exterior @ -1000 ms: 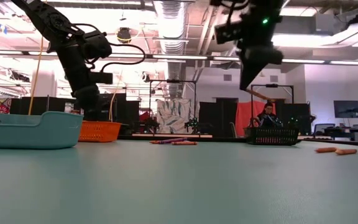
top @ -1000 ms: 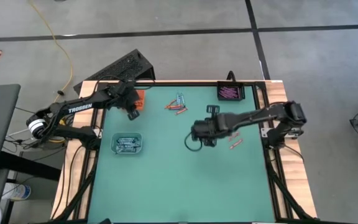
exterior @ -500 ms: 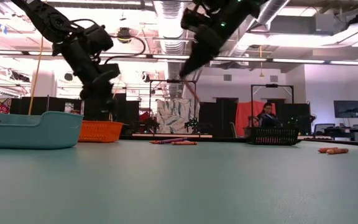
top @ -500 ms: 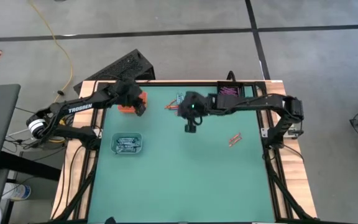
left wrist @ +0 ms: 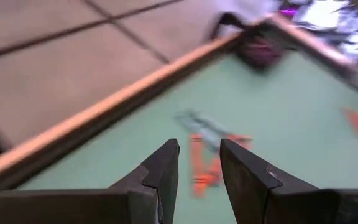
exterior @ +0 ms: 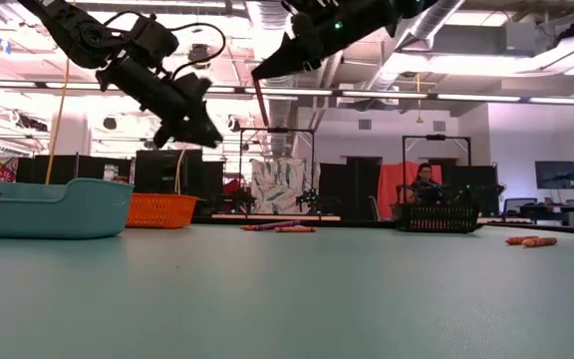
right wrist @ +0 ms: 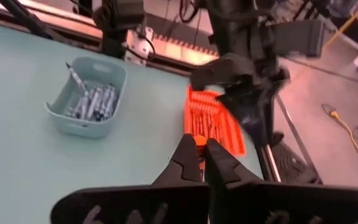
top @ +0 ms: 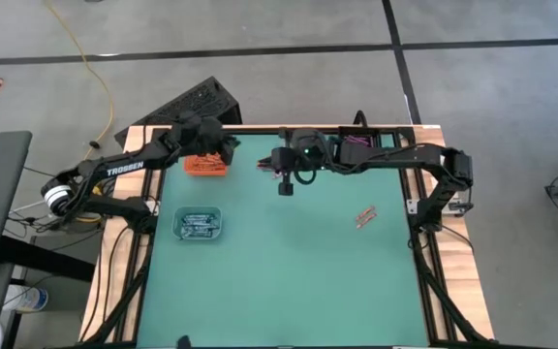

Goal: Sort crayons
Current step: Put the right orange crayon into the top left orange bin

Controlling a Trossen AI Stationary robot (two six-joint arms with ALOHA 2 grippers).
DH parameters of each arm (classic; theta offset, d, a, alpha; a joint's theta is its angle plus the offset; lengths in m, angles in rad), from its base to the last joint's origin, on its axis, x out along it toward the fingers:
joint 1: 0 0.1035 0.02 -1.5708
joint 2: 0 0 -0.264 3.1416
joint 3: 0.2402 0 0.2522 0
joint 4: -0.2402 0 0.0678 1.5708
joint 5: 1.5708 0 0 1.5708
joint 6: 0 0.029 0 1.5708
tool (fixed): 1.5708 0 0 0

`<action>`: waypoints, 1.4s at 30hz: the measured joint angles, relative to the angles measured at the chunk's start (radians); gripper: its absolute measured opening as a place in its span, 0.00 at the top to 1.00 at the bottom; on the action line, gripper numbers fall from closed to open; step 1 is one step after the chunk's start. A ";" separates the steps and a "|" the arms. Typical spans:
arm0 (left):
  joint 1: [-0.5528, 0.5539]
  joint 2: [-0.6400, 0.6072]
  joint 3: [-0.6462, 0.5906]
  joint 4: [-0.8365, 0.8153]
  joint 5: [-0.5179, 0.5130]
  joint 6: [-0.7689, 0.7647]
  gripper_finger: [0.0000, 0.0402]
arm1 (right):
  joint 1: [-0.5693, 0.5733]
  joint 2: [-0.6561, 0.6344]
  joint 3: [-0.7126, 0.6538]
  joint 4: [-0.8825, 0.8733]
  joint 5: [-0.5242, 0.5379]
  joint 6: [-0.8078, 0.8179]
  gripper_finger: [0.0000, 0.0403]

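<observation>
The right claw [top: 284, 184], at the desk's [top: 289, 281] twelve o'clock, pinches what looks like an orange-red crayon [exterior: 259, 100]; the left claw [top: 223, 145], spread, hovers over the orange tray [top: 201, 166].

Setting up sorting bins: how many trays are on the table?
3: orange tray at the far left under the left gripper, pale blue tray nearer on the left, black tray at the far right.

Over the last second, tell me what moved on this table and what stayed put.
The right gripper, shut on a thin orange-red crayon, swept from mid-table toward the orange plastic tray at the far left. The left gripper swung up off that tray toward the far edge. The teal bin, black tray and all but one of the loose crayons stayed.
</observation>
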 joint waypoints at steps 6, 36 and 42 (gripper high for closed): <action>-0.041 0.000 0.000 0.072 0.347 0.033 0.73 | 0.000 -0.011 0.000 0.043 -0.033 -0.027 1.00; -0.275 0.000 0.000 0.271 0.279 0.442 0.84 | -0.007 -0.015 0.000 0.091 -0.159 -0.026 1.00; -0.278 0.000 0.000 0.290 0.330 0.458 0.98 | -0.011 -0.016 0.001 0.090 -0.160 -0.023 0.99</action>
